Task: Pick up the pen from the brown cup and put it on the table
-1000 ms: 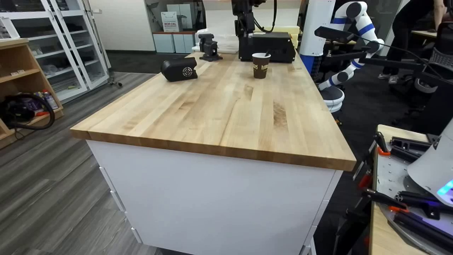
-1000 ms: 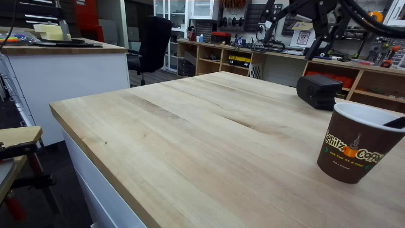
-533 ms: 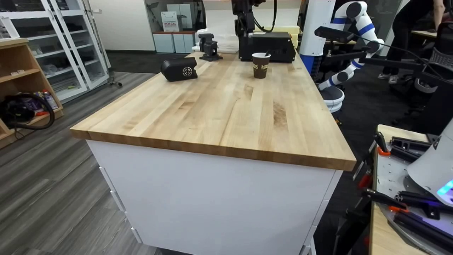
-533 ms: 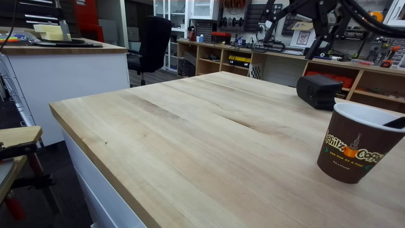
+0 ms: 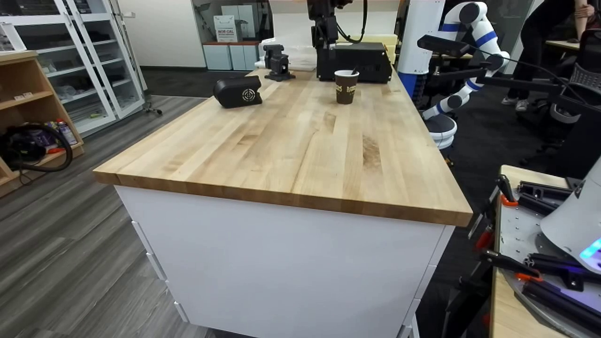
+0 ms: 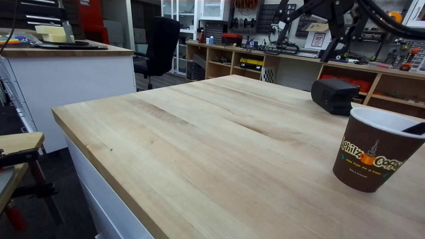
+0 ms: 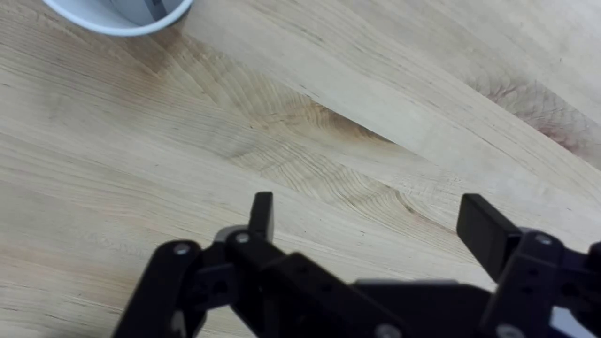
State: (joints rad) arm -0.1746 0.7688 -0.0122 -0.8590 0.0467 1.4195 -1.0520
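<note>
The brown cup (image 6: pixel 368 156) stands upright on the wooden table (image 6: pixel 199 149); it also shows in an exterior view (image 5: pixel 346 89). The pen (image 6: pixel 415 128) is a dark stick leaning in the cup, its end sticking out over the rim; it also shows in an exterior view (image 5: pixel 354 71). In the wrist view the cup's white rim (image 7: pixel 127 30) is at the top left, with part of the pen (image 7: pixel 155 8) inside. My gripper (image 7: pixel 366 202) is open and empty, above the table and apart from the cup. It also shows in both exterior views (image 5: pixel 325 42) (image 6: pixel 303 48).
A black case (image 5: pixel 237 92) lies on the table; it also shows in an exterior view (image 6: pixel 333 94). A dark vise (image 5: pixel 278 63) and a black boxy device (image 5: pixel 354 63) stand at the table's far end, beyond the cup. The table's near edge (image 5: pixel 281 195) drops off.
My gripper, the cup and the pen have not visibly moved. Only the hand of a person in the background has shifted.
</note>
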